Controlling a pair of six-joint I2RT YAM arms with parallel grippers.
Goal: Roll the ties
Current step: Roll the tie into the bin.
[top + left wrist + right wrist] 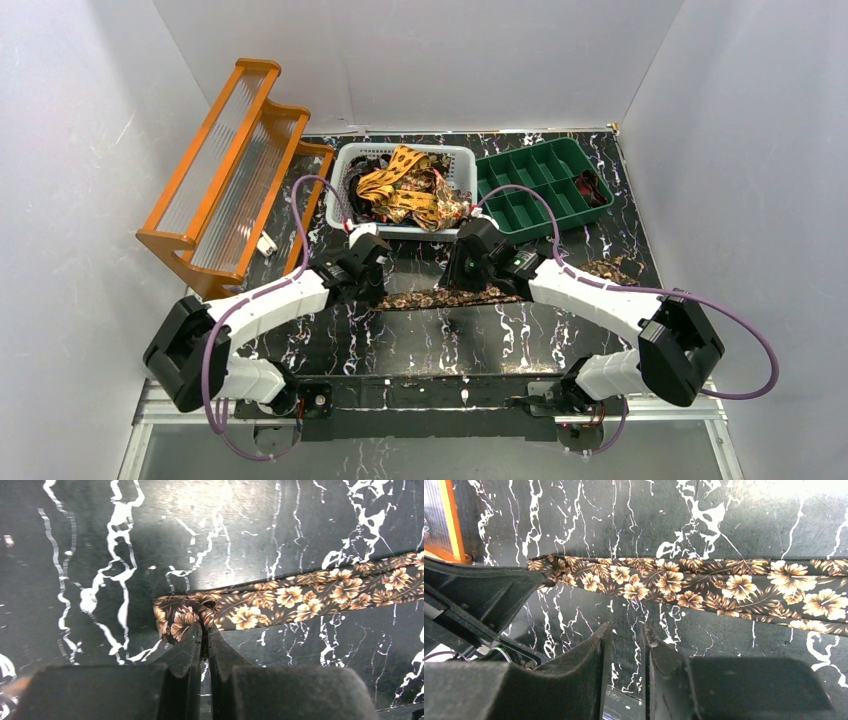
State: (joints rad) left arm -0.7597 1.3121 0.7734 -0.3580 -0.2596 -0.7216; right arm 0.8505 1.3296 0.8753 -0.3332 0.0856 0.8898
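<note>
Tie (pixel 310 597), dark with tan flowers, lies flat on the desk (pixel 90 540) and stretches away to the right of the left claw (pixel 205 630). We note the left claw clenched on the tie's folded end. The right claw (pixel 624 630) is released, jaws slightly apart over bare desk and gripping nothing. The tie runs just beyond its fingertips, not touching.

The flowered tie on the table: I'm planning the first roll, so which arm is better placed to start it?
Left. The left gripper is shut on the end of the flowered tie, with fabric bunched there. The right gripper is slightly open beside the strip, holding nothing.
</note>
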